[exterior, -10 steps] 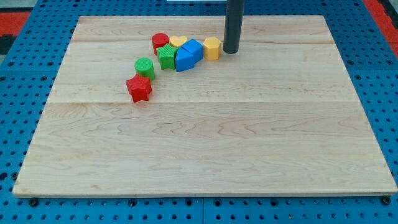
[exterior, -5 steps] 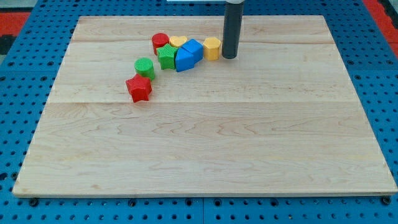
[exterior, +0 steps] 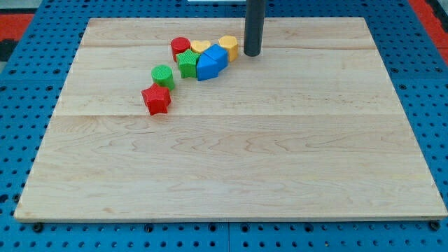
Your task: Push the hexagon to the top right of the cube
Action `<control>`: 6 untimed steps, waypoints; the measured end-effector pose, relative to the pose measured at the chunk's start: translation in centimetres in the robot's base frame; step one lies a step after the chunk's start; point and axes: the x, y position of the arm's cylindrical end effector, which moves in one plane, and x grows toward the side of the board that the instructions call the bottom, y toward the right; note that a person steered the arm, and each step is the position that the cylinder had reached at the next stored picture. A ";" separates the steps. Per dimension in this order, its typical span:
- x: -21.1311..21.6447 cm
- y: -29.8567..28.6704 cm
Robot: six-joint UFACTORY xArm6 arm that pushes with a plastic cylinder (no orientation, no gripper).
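The yellow hexagon (exterior: 228, 46) sits near the view's top, touching the upper right of the blue cube (exterior: 218, 56). A second blue block (exterior: 206, 66) adjoins the cube on its left. My tip (exterior: 251, 54) stands just to the right of the yellow hexagon, close to it or touching it. A yellow block (exterior: 200, 47), a red cylinder (exterior: 180, 47) and a green star-like block (exterior: 187, 63) lie left of the blue blocks.
A green cylinder (exterior: 162, 75) and a red star block (exterior: 156, 99) lie lower left of the cluster. The wooden board (exterior: 231, 161) rests on a blue pegboard (exterior: 14, 140).
My tip moved left and slightly up. It pushed the yellow hexagon from the cube's right side up to the cube's upper right.
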 end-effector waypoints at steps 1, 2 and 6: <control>-1.1 -1.2; -1.1 -0.7; 11.2 -3.3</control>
